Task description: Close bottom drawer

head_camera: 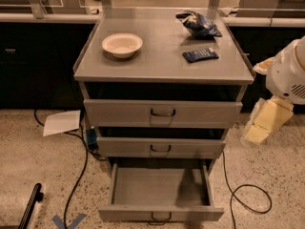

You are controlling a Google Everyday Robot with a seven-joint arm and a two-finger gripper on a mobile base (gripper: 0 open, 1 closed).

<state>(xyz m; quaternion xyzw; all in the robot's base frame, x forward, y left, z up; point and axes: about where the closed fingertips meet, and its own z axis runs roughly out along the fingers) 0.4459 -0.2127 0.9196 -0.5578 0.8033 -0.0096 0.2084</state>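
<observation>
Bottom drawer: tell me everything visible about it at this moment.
The bottom drawer is grey and metal-looking, the lowest and narrowest of the three in the cabinet. It is pulled far out toward the camera and sits level. Its plain tray holds nothing visible, only shadow at the right. A small dark wire handle sits centred on its low front panel. It lies below the middle drawer. Nothing touches it: the gripper is off to the cabinet's right, apart from it.

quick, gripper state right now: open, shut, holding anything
gripper: open. It hangs to the right of the cabinet, clear of the bottom drawer, which stands open.
</observation>
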